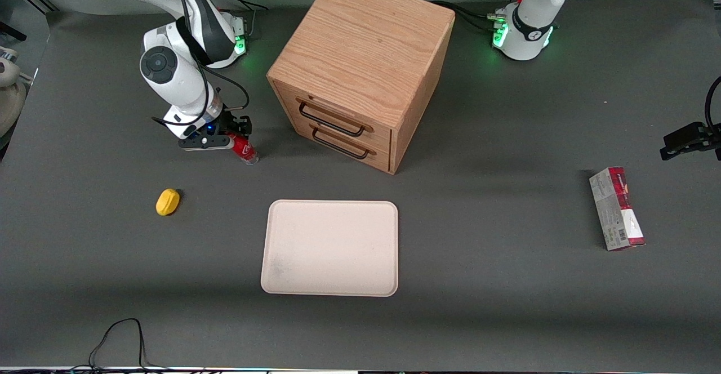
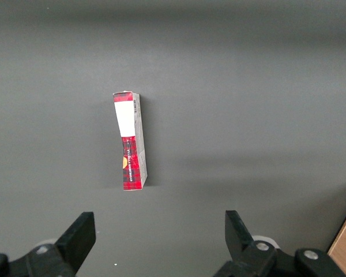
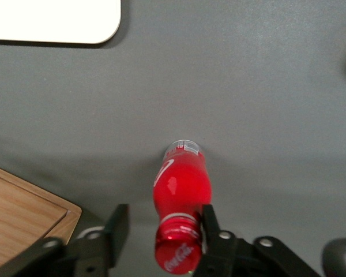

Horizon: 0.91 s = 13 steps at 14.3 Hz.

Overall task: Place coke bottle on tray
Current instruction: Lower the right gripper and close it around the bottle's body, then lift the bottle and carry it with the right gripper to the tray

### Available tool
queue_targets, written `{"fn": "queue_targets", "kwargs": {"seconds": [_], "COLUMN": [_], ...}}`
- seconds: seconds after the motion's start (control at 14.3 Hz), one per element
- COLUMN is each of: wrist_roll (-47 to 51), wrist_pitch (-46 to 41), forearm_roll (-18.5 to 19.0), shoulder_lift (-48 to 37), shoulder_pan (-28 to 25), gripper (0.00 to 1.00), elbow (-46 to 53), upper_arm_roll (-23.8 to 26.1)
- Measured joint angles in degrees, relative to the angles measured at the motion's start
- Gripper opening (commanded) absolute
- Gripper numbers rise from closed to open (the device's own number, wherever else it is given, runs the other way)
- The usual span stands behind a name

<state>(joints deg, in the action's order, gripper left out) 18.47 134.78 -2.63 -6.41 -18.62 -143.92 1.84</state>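
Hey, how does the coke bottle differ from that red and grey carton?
The coke bottle is round, capped and glossy red; the carton is a flat-sided box, grey with a red plaid end. The bottle stands between the pincer fingers near the wooden drawer cabinet; the carton lies alone toward the parked arm's end. Both rest on the grey table, off the tray.

Coke bottle (image 3: 180, 190): I see red with a red cap, white script
Tray (image 1: 330, 248): cream-beige, plain
Pincer (image 1: 225, 140): black, at the bottle's neck
Carton (image 1: 617, 209): red and grey (plaid-like)
Drawer cabinet (image 1: 360, 70): oak grain, black handles
Counter (image 1: 507, 284): dark grey
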Motion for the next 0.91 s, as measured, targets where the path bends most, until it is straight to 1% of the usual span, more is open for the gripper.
{"fn": "queue_targets", "kwargs": {"seconds": [0.77,0.91], "wrist_roll": [-0.2,-0.1], "wrist_pitch": [-0.2,-4.4], "forearm_roll": [0.1,0.1], "shoulder_lift": [0.0,0.0], "shoulder_pan": [0.1,0.6], "gripper": [0.00,0.00], "elbow": [0.3,3.7], "upper_arm_roll": [-0.1,-0.3]}}
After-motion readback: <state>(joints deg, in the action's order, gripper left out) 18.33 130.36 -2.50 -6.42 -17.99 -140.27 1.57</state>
